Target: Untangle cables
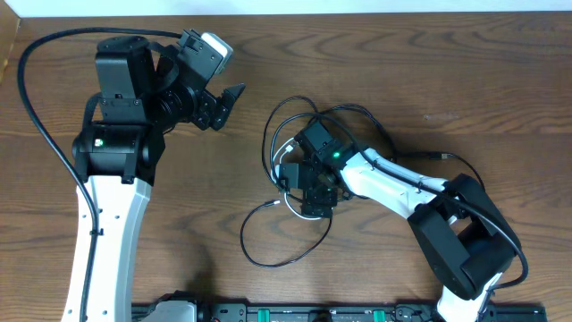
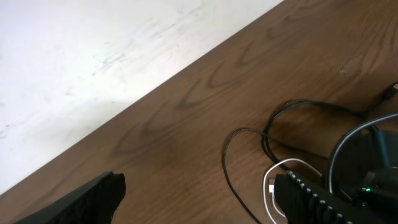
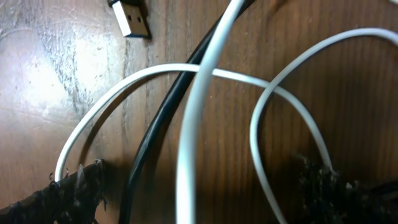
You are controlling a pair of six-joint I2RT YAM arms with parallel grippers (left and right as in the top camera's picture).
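overhead: top-down | left wrist: oblique | right wrist: close | shared: cables point(image 3: 189, 124)

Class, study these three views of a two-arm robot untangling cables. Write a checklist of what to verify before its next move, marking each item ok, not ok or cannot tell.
1. Is the right gripper open? ok: its fingers stand wide apart over the cables.
2. Does only one strand lie between those fingers? not ok: loops of the white cable and the black cable both lie there.
3. Is the USB plug away from the fingers? ok: it lies on the table beyond them.
4. Is the left gripper open, empty and away from the cables? ok.
5. Are the cables truly knotted, or only crossed? cannot tell.
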